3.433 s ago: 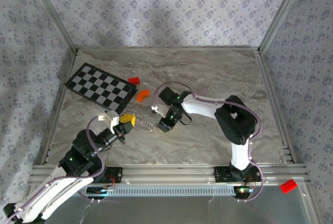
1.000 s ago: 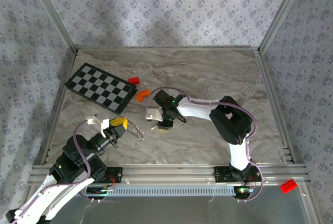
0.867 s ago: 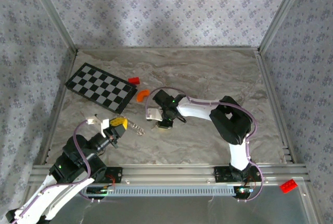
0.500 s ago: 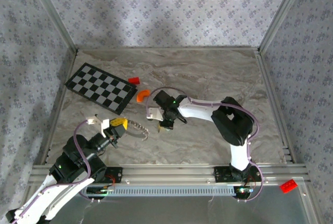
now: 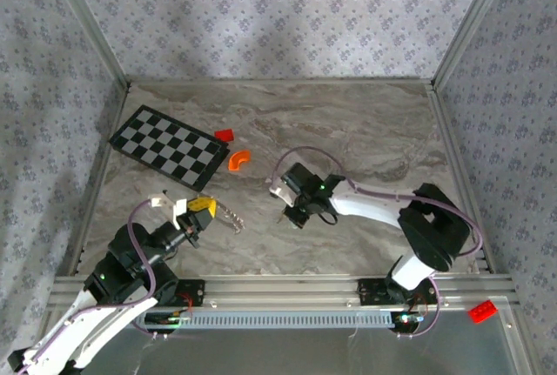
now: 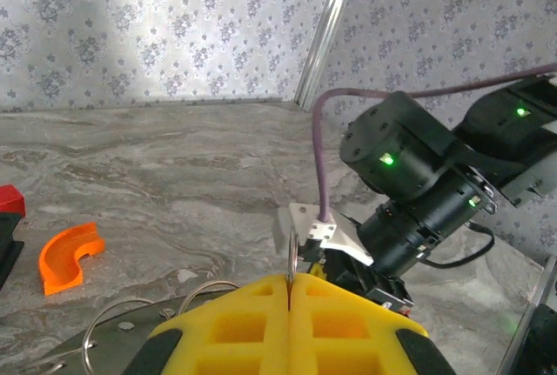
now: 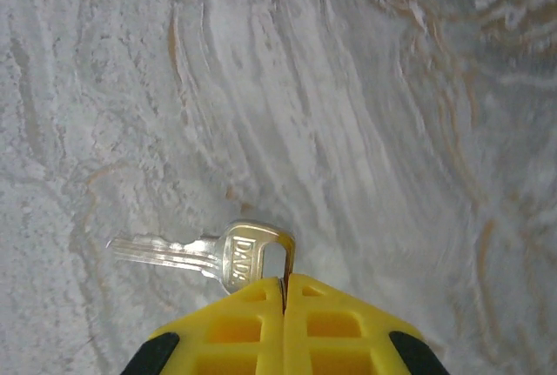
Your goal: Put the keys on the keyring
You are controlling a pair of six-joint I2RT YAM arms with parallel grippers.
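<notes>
R fingers [image 7: 235, 331] pressed tight, pinching key [image 7: 235, 251] by bow rim, blade pointing left over desk [image 7: 392, 88]. L fingers [image 6: 226, 331] clamped on ring [image 6: 289, 262], well apart from key. Next, prob: bring bow hole to ring's split end, slow. Thin pinch could slip.

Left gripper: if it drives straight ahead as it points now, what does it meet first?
Probably the right arm: its white bracket sits dead ahead of the left gripper, just past the ring it pinches. Depth is unclear from here.
</notes>
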